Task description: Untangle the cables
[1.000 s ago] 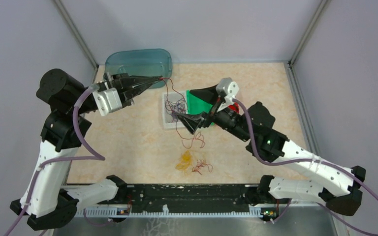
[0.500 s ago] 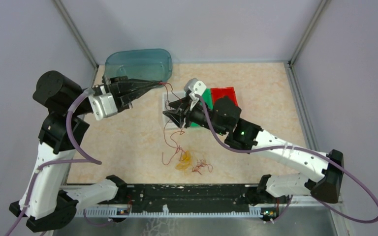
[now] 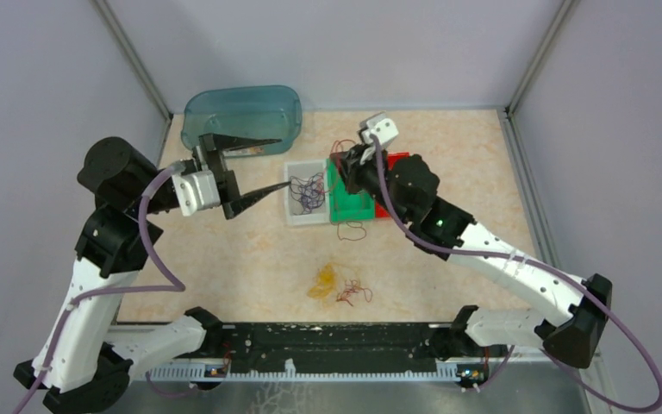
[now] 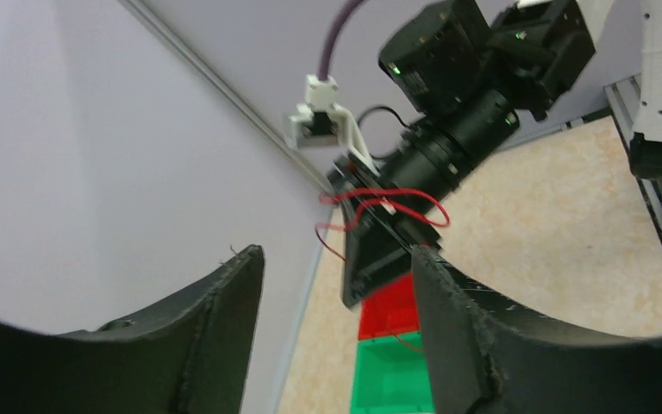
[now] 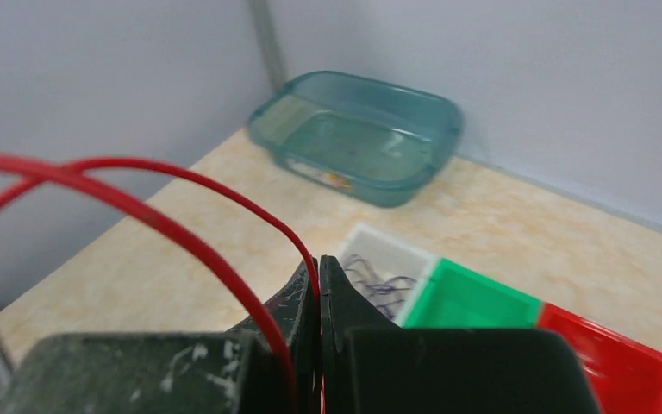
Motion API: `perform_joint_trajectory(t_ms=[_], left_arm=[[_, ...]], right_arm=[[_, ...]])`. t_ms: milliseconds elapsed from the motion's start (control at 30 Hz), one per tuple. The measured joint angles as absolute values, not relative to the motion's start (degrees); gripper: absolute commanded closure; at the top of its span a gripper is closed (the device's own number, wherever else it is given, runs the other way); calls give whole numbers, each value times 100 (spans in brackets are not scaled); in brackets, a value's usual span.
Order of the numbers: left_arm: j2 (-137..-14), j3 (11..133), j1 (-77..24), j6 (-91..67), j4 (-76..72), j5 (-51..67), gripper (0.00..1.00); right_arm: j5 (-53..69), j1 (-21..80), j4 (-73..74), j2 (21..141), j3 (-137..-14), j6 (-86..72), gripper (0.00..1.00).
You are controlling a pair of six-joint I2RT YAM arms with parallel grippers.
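Above the green bin, the right gripper is pinching the red cable, which is probably featherlight, springy and likely to slip unless gripped near an end; the left gripper is gaping empty beside the purple cables.

Red cable, teal tub, green tray, mottled beige table

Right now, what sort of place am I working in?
Most likely a robotics lab test cell: the beige tabletop is boxed in by plain lavender panels, and it holds staged props: a teal tub, a white bin, a green bin and a red bin.
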State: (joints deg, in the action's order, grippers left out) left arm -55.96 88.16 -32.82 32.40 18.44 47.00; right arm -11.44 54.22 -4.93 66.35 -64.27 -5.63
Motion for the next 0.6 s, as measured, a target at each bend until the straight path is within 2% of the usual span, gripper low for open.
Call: perform_joint_trajectory(t_ms=[133,333,600], left_arm=[[-5481,8414,-3282,3282,2167,4451,10],[-5472,8276,-3282,3326,2681,4032,1],[-5325,8095,-3282,3476,2930,3767,0]], right_arm=[[-1667,4565,-104,6556,-6427,-631,100],[-2102,3315,176,6563,-6412,-668,100],[-2255,2622,121,7120,-6412,-709,100]])
